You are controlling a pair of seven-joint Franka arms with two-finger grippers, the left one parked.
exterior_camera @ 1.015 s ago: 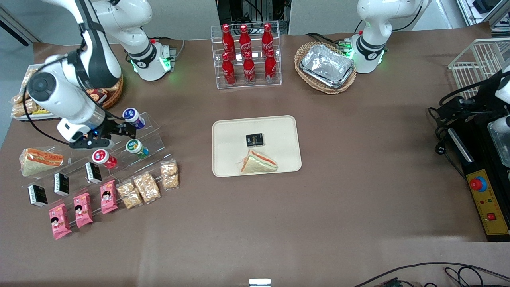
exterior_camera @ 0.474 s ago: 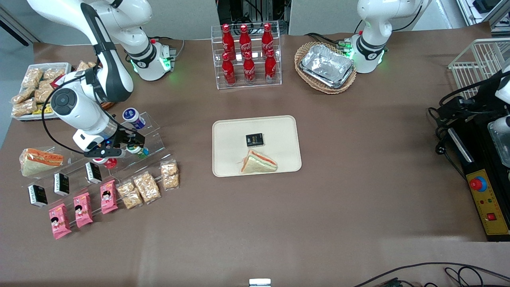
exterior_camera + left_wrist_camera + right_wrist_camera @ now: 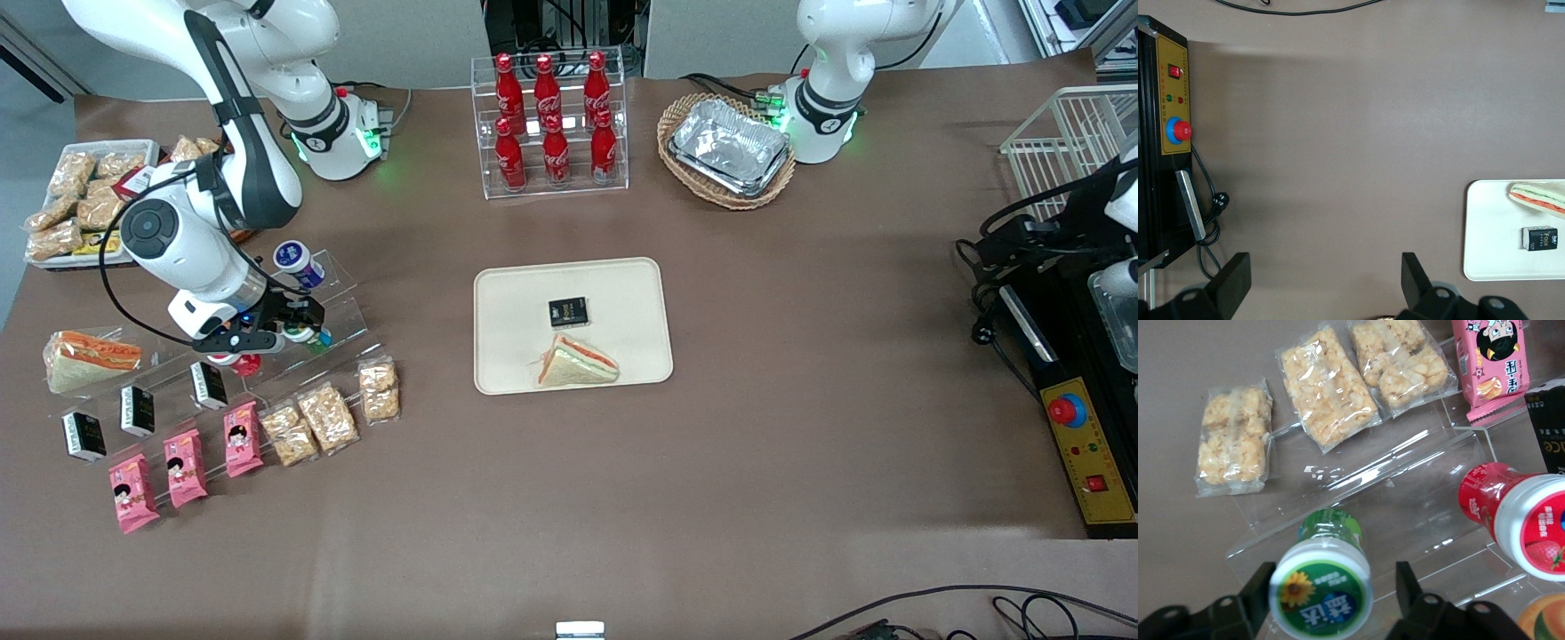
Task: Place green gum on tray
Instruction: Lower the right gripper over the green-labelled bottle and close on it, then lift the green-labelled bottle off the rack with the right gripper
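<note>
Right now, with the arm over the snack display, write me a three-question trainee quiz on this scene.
1. True or false: the gripper is open, one finger on each side of the green gum.
2. What lies on the tray already? A) sandwich and black packet B) cola bottle C) nothing
3. Fill in: the canister beside the green gum on the clear stand has a ___ body.

Key: 1 true; 2 A; 3 red.
</note>
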